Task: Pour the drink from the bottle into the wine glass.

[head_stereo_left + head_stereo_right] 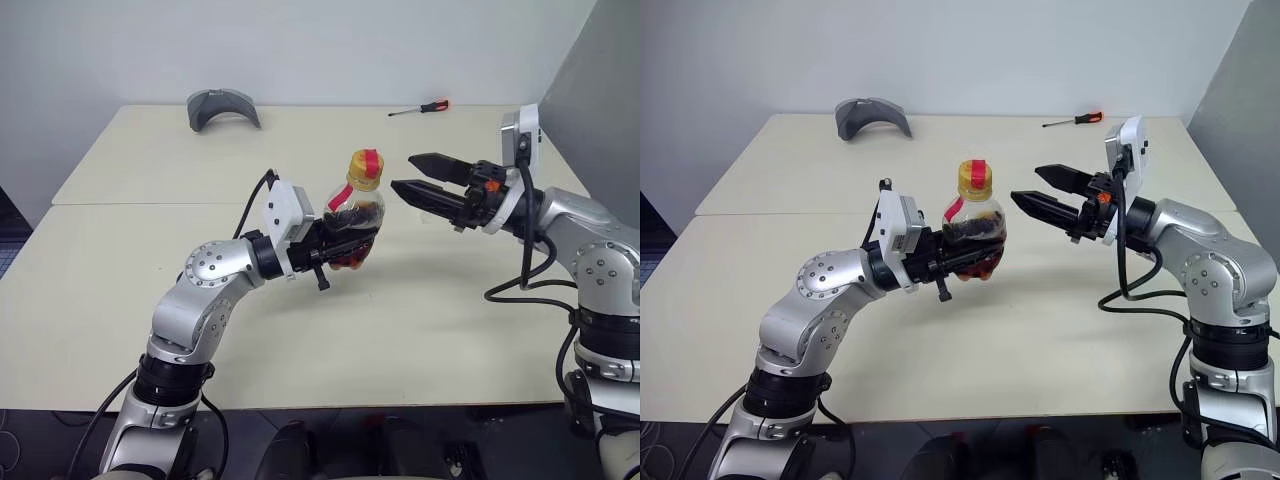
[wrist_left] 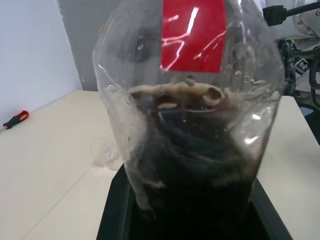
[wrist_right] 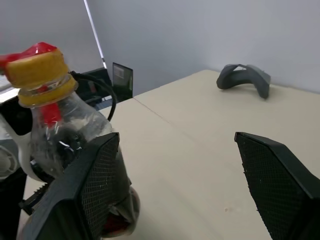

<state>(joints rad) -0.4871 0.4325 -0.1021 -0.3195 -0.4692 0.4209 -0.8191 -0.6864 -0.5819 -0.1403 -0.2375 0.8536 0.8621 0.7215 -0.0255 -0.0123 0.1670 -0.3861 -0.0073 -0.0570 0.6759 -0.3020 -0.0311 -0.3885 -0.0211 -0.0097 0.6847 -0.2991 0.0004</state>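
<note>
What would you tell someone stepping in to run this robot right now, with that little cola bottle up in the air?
Left gripper: shut on the bottle, held upright above the table.
Right gripper: open, beside the bottle's neck, touching nothing.
Bottle: yellow cap on, red strip over it; the dark drink sits in the lower belly.
Wine glass: only a faint clear shape on the table behind the bottle in the left wrist view; I cannot say more.
Also on the table: a screwdriver and a grey curved piece at the far edge.
Done: bottle lifted.
Left: uncap, then pour into the glass.
</note>
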